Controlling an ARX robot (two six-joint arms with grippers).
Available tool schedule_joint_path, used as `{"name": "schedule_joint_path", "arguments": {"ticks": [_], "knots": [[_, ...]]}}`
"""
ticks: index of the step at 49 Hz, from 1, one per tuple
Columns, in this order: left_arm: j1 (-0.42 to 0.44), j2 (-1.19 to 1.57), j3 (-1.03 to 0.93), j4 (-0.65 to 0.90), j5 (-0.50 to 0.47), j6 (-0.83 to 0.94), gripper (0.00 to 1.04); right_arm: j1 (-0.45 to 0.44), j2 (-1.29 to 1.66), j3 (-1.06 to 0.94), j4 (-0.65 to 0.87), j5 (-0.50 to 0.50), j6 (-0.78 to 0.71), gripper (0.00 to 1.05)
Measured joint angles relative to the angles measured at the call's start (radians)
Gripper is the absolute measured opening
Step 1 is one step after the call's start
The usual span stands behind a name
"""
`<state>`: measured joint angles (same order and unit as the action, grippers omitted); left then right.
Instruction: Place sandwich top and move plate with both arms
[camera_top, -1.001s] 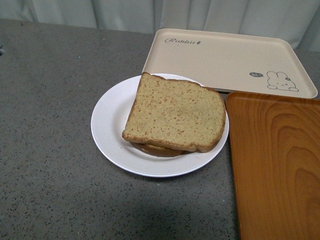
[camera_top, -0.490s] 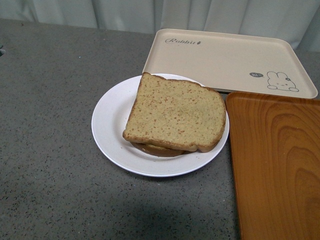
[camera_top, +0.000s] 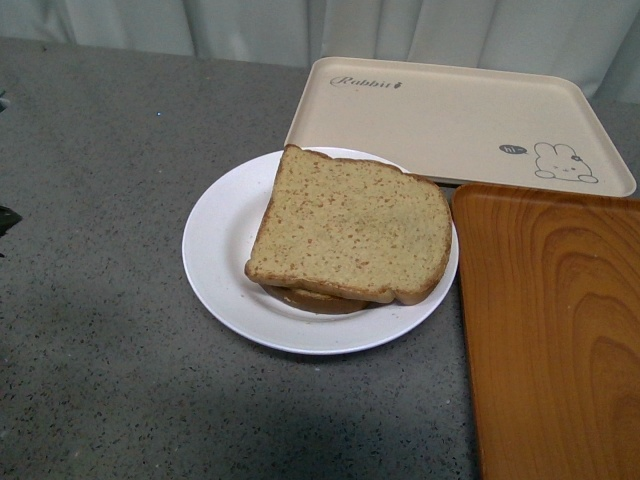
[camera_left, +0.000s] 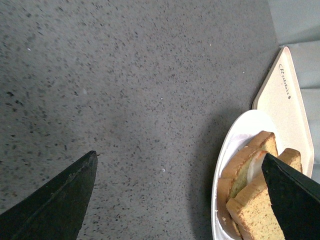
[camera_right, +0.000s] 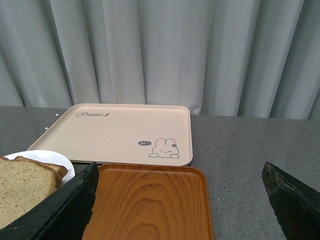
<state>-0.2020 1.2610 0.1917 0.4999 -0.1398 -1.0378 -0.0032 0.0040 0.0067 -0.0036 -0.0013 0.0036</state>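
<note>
The sandwich top (camera_top: 352, 225), a tan speckled bread slice, lies on the stacked sandwich on the round white plate (camera_top: 220, 230) in the middle of the grey table. In the left wrist view the plate (camera_left: 235, 140) and the sandwich top (camera_left: 252, 207) show edge-on, with a lower slice and white filling under it. My left gripper (camera_left: 180, 192) is open over bare table beside the plate's rim, one fingertip overlapping the bread in view. A dark sliver of it (camera_top: 6, 220) shows at the front view's left edge. My right gripper (camera_right: 180, 200) is open above the wooden tray, holding nothing.
A beige rabbit-print tray (camera_top: 450, 115) lies behind the plate, touching its far rim. An orange-brown wooden tray (camera_top: 555, 330) fills the right side, close to the plate's right edge. A grey curtain (camera_right: 160, 50) hangs behind the table.
A dark tip of the left gripper has come into the front view at the left edge. Plate, sandwich and trays have not moved.
</note>
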Motion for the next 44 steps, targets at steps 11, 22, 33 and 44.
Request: {"name": "schedule_joint_path", "arguments": {"ticks": [11,22,33,44], "knots": [[-0.058,0.210,0.052,0.146,-0.008,-0.045,0.98,0.000,0.000,0.000,0.000,0.000,0.000,0.96],[-0.100,0.307,0.082,0.209,-0.014,-0.076,0.98,0.000,0.000,0.000,0.000,0.000,0.000,0.96],[-0.147,0.383,0.124,0.283,-0.015,-0.134,0.98,0.000,0.000,0.000,0.000,0.000,0.000,0.96],[-0.172,0.421,0.184,0.322,-0.015,-0.200,0.98,0.000,0.000,0.000,0.000,0.000,0.000,0.96]]}}
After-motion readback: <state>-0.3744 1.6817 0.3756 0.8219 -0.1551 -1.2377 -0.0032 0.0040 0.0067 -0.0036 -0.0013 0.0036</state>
